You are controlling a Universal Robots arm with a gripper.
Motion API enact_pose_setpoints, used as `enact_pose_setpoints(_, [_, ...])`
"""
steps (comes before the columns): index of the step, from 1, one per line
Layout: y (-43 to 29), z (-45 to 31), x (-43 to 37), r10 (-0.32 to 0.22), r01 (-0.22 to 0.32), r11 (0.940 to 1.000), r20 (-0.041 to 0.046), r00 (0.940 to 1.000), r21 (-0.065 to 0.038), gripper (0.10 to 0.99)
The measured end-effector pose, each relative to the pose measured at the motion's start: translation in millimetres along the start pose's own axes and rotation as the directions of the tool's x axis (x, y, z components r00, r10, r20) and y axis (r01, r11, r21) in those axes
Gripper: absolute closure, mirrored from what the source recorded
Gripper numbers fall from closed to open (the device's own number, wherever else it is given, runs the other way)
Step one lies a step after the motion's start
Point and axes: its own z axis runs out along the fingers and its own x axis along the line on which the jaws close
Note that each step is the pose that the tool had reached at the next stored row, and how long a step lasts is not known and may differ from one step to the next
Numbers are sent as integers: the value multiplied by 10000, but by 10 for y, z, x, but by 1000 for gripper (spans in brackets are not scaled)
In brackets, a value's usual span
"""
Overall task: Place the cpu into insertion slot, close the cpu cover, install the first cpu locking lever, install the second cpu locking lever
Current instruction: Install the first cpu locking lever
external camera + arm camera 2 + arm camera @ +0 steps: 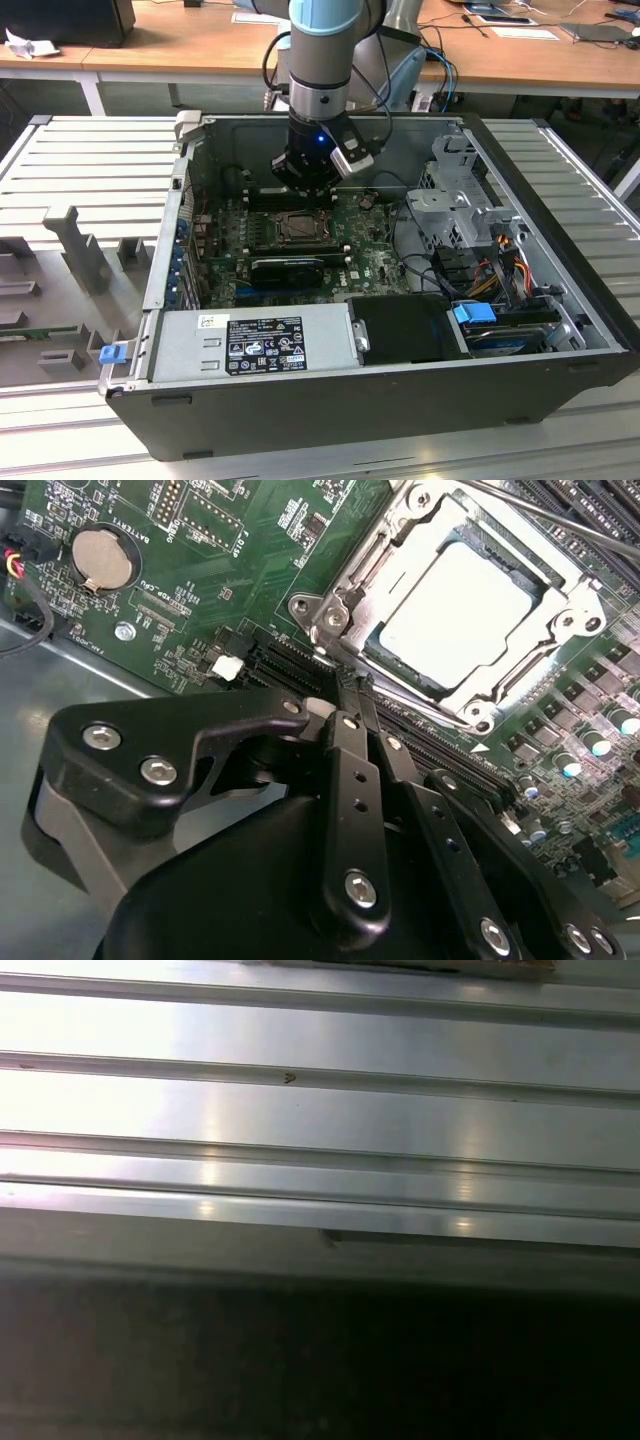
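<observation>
In the second wrist view the cpu (455,615) lies flat in the insertion slot (299,228), its pale face showing through the cut-out of the cpu cover (360,575). The silvery cover frame is down over the chip. A thin metal lever rod (545,515) runs along the socket's far side. My gripper (355,680) is shut with nothing between its black fingers (340,730), and its tips sit right at the socket's near edge. In the exterior view the gripper (305,185) hangs just above the socket inside the open computer case (300,420).
A long black card (288,268) lies beside the socket on the green motherboard (250,570). A coin battery (103,558), a grey power supply (250,345) and a metal drive cage (455,200) with cables crowd the case. Ribbed aluminium table (320,1110) surrounds it.
</observation>
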Motion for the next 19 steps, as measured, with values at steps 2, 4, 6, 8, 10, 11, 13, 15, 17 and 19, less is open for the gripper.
enact_pose_setpoints(2, [-1, 8, -3, 4, -4, 10000, 1, 10000, 8, 980])
enact_pose_setpoints(4, [-4, 11, -5, 8, -8, 10000, 0, 10000, 14, 980])
enact_pose_setpoints(6, [-12, 15, -6, 18, -18, 10000, 0, 10000, 17, 980])
enact_pose_setpoints(8, [-23, 19, -6, 25, -25, 10000, 1, 10000, 16, 980])
enact_pose_setpoints(10, [-34, 23, -6, 31, -31, 10000, 3, 10000, 13, 980])
enact_pose_setpoints(11, [-39, 25, -5, 34, -34, 10000, 3, 10000, 14, 980])
enact_pose_setpoints(13, [-48, 31, -5, 35, -35, 10000, 4, 10000, 11, 980])
enact_pose_setpoints(15, [-54, 39, -4, 36, -36, 10000, 3, 10000, -15, 980])
enact_pose_setpoints(17, [-56, 41, -4, 37, -37, 10000, 4, 10000, -49, 980])
enact_pose_setpoints(19, [-55, 34, -5, 36, -36, 10000, 7, 10000, -61, 980])
